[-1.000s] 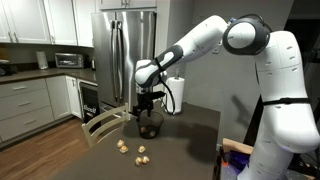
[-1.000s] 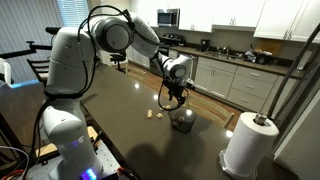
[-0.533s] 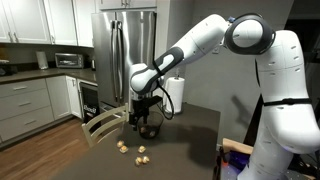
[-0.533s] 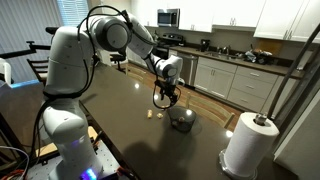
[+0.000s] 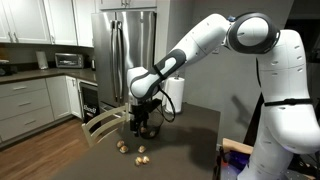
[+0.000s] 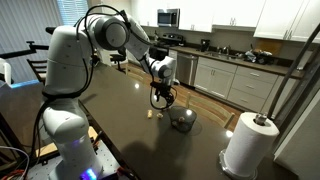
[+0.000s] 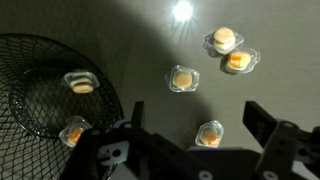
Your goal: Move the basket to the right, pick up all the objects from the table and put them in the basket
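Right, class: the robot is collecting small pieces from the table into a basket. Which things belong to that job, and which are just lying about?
Job: wire basket, tan pieces, table.
Lying about: paper towel roll, wooden chair, fridge, microwave.

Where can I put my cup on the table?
Free: the wide table stretch between the basket and the robot body. Also the strip between basket and paper towel roll. Crowded: the tan pieces beside the basket, under the end effector.

Opposite exterior views share the table; wrist view looks down.
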You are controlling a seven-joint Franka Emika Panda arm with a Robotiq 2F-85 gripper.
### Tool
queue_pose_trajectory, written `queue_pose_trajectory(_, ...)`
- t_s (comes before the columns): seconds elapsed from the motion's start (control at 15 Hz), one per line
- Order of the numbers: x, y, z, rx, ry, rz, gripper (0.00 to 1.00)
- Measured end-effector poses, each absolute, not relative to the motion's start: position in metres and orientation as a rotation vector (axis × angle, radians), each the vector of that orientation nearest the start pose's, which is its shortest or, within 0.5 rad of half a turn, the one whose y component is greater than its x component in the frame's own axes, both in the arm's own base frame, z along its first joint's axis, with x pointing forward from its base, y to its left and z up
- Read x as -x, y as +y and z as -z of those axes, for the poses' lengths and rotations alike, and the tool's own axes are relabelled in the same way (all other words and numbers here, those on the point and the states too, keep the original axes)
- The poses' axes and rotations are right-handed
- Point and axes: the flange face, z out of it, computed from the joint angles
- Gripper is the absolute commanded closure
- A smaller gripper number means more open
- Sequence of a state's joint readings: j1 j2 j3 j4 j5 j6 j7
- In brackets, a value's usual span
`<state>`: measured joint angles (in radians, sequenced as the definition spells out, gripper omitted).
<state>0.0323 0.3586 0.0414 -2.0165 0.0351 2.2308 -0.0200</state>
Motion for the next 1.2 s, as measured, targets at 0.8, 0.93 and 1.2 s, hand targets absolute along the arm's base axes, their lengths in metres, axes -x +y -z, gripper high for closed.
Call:
queue_pose_trajectory(0.8, -0.57, 0.062, -0.247, 3.094, -0.219, -0.198, 0.0)
queue_pose_trajectory(0.93, -0.569, 0.059, -0.243, 3.092, -0.237, -0.183, 0.0)
queue_pose_trajectory(1.2, -0.568, 0.048, -0.232, 3.088, -0.249, -0.191, 0.0)
